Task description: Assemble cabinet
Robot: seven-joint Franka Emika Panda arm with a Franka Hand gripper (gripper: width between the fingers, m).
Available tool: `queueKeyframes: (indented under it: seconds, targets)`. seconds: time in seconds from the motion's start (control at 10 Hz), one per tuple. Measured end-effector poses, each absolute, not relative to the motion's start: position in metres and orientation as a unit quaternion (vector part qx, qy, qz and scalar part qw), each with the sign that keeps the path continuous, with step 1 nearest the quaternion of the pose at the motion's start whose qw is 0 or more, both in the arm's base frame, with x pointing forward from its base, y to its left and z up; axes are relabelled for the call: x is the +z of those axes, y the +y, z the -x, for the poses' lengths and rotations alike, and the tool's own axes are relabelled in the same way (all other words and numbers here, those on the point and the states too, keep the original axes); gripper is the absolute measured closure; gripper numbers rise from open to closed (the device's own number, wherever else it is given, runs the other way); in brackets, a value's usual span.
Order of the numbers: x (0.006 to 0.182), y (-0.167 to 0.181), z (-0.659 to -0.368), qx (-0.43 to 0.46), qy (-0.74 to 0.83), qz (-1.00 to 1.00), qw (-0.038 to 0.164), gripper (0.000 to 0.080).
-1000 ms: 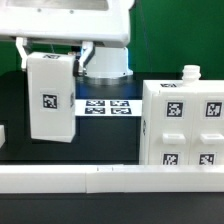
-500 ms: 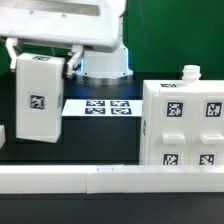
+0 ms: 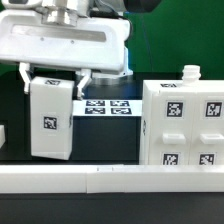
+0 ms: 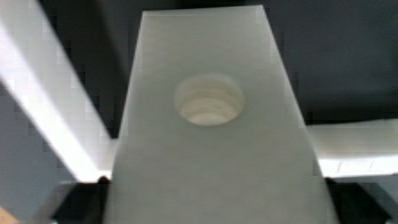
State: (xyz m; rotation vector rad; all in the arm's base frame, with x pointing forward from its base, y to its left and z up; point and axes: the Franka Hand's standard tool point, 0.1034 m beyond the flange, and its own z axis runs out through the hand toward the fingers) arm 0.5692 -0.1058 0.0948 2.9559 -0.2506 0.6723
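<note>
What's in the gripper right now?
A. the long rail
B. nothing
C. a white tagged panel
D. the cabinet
C: the panel hangs clamped under the gripper, and the wrist view shows it running between the jaws. The cabinet and the rail sit apart from the gripper, untouched.

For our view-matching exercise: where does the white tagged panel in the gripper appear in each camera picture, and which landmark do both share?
Exterior view: the white panel hangs upright in the gripper, at the exterior view's left, tag facing the camera.
Wrist view: the panel fills the middle, seen lengthwise, a round hole showing.
Shared landmark: probably the long white rail.
</note>
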Motion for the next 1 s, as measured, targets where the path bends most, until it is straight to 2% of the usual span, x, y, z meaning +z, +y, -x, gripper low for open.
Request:
queueKeyframes:
  seconds: [0.4, 0.5, 0.6, 0.9, 1.0]
  targets:
    - [0.0928, -0.0941, -0.5703, 0.218, -0.084, -0.971, 0.043, 0.0234]
    - [0.0925, -0.0941, -0.5702, 0.218, -0.084, -0.971, 0.043, 0.0162]
    - [0.0923, -0.0941, -0.5701, 0.218, -0.084, -0.971, 0.043, 0.003]
    - [0.0929, -0.0946, -0.5715, 0.217, -0.085, -0.972, 0.042, 0.0009]
    - [0.0931, -0.0956, -0.5735, 0.177, -0.09, -0.98, 0.018, 0.0001]
